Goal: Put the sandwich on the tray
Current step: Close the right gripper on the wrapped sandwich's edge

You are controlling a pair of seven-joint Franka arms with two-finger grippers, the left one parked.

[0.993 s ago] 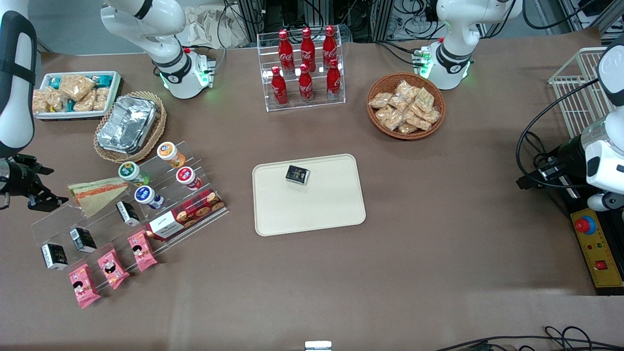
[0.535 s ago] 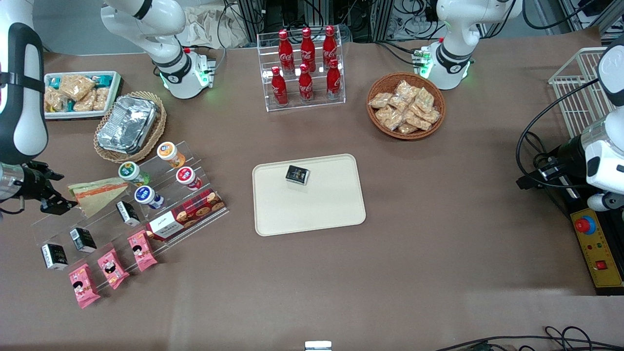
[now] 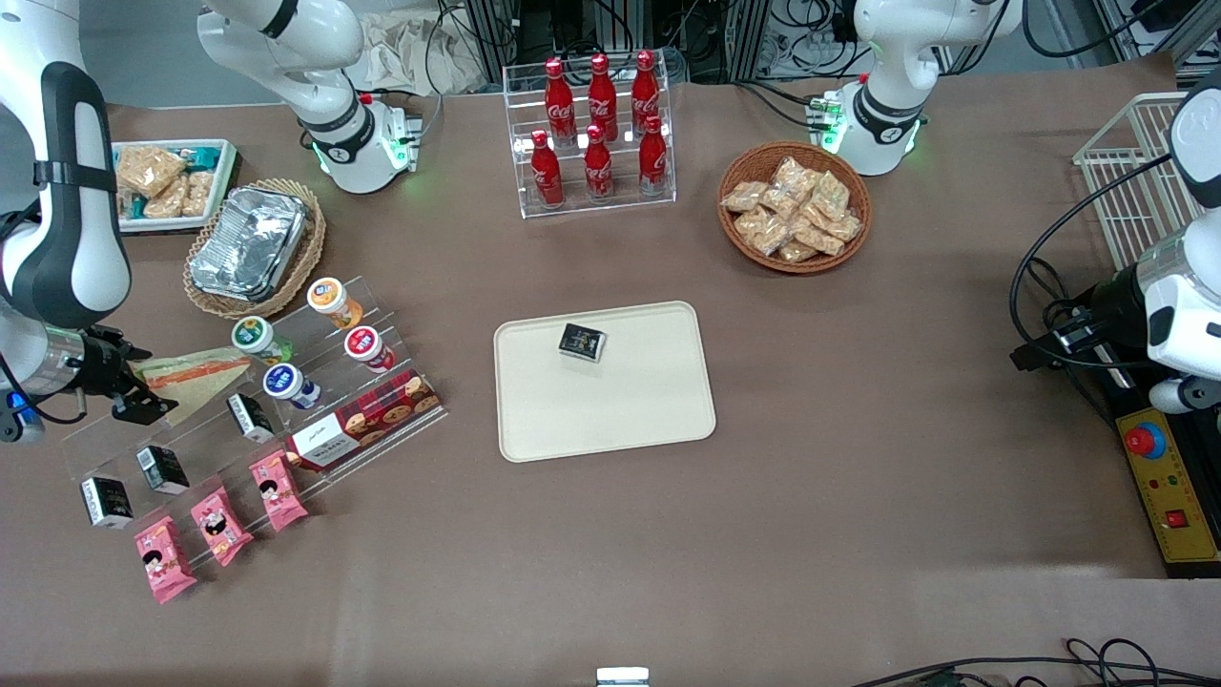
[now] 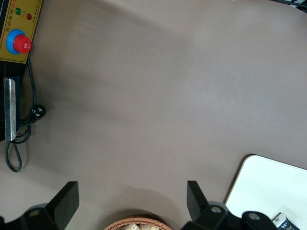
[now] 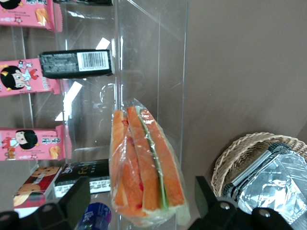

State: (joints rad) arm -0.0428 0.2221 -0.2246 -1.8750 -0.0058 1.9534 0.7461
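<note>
Sandwich, a triangular plastic-wrapped wedge of pale bread with orange and green filling, lies on the top step of the clear acrylic tiered rack toward the working arm's end of the table. The black pincer sits at its wide end, fingers spread to either side, not gripping. The cream-beige rectangular plastic tray lies well apart at mid-table, carrying a small black packet.

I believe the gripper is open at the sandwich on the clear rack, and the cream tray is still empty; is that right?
Not quite: the tray already holds a small black packet, as the front view shows. The gripper is indeed open at the sandwich on the clear rack.
</note>
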